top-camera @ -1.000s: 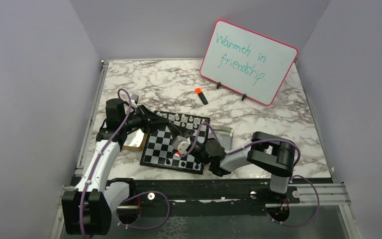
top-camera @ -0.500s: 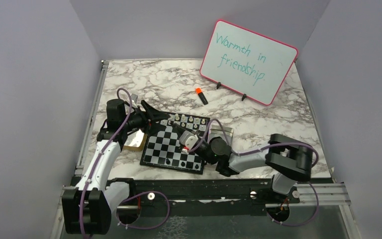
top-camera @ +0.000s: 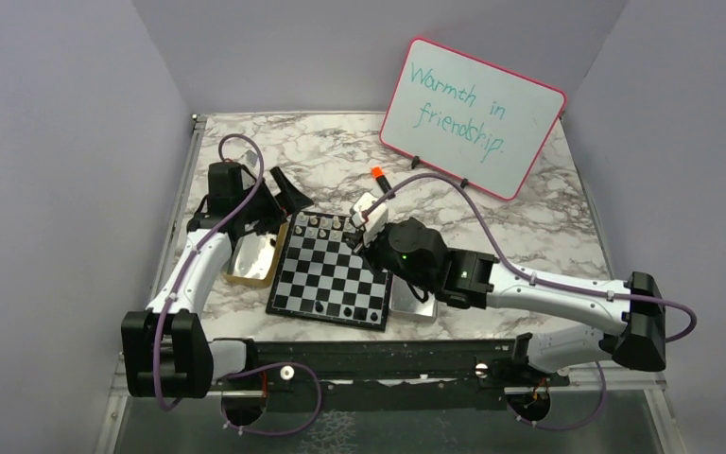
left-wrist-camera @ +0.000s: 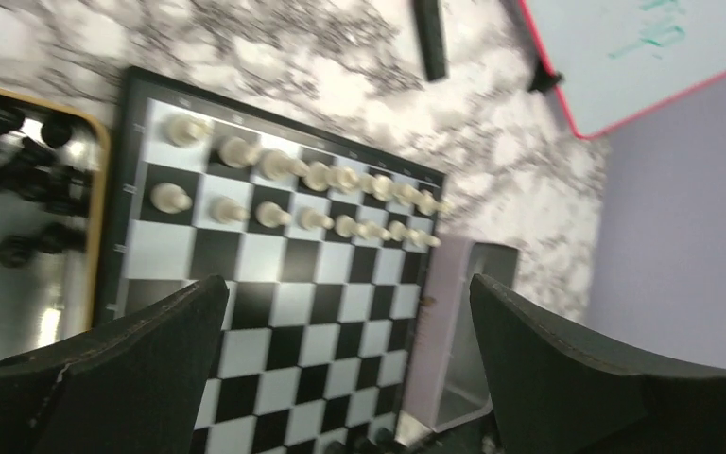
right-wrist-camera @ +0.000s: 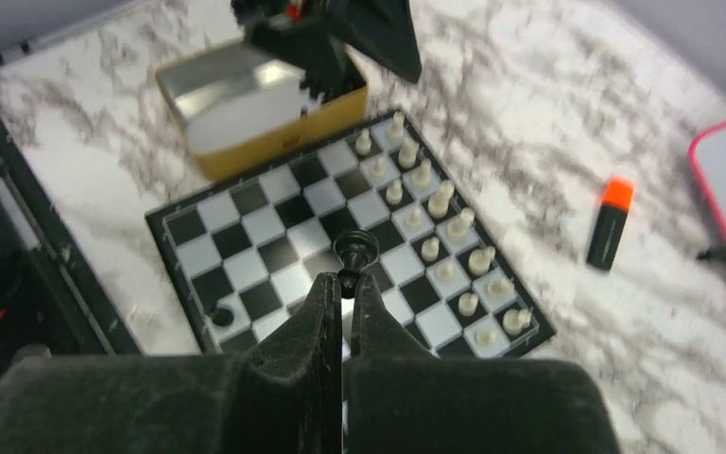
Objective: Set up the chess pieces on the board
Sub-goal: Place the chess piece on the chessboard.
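Two rows of pale silvery-white chess pieces (left-wrist-camera: 318, 176) are set along the far edge of the small black-and-silver checked chessboard (top-camera: 326, 274). One tiny black chess piece (right-wrist-camera: 355, 249), probably a pawn, is pinched between the closed jaws of the right gripper (right-wrist-camera: 344, 284) above the board. The left gripper (left-wrist-camera: 347, 288) is spread wide, holding nothing, near the far end of the gold-rimmed tray (top-camera: 263, 277) beside the board, where more black pieces (left-wrist-camera: 19, 248) are kept.

Plain lavender walls (top-camera: 47, 142) close in three sides. The table (top-camera: 293, 147) has a white, grey-veined marble top, evenly lit.
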Controlling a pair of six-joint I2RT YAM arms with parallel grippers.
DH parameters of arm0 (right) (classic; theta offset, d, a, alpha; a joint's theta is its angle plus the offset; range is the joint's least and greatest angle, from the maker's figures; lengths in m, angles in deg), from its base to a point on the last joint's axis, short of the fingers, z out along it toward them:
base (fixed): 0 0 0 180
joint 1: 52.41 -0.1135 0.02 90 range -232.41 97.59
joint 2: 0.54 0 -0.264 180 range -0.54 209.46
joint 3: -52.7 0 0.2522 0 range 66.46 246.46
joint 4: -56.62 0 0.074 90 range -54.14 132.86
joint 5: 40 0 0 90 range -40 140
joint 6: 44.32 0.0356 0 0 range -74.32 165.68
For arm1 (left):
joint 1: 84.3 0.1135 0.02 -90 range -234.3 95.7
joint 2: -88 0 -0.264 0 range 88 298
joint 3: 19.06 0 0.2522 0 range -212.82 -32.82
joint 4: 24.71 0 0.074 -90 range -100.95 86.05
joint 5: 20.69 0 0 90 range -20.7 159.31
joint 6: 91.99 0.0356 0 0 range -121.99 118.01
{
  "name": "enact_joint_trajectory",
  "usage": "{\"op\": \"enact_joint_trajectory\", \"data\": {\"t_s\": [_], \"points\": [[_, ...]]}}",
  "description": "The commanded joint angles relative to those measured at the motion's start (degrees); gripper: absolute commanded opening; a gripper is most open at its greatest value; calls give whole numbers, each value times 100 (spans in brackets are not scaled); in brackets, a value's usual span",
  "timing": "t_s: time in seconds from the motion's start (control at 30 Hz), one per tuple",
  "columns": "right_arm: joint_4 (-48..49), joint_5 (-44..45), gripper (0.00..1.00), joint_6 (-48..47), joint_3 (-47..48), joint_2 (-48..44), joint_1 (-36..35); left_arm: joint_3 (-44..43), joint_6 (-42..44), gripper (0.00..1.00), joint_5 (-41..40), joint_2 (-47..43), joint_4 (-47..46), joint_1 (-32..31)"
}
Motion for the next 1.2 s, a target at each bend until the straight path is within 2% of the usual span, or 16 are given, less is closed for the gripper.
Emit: {"op": "enact_joint_trajectory", "data": {"t_s": [0.0,0.17,0.27,0.43,0.57,0.77,1.17], "points": [[-3130,-227,1,1259,900,215,90,-251,1231,99,-1787,76,356,-14],[-4486,-1025,1,1657,1791,758,370,16,1978,99,-2971,-283,228,-13],[-5113,-1527,1,1700,2225,1121,653,333,1861,99,-3649,-619,34,-13],[-5787,-2189,1,1540,2644,1725,1004,422,1790,99,-4163,-850,131,-13],[-6127,-2478,2,1388,2912,2217,1106,368,1686,99,-4581,-948,248,-13],[-6246,-3028,4,1204,2975,2732,1142,394,1699,99,-4755,-999,345,-13],[-6555,-3191,7,1031,3269,3620,1171,354,1576,99,-5347,-1075,519,-13]]}}
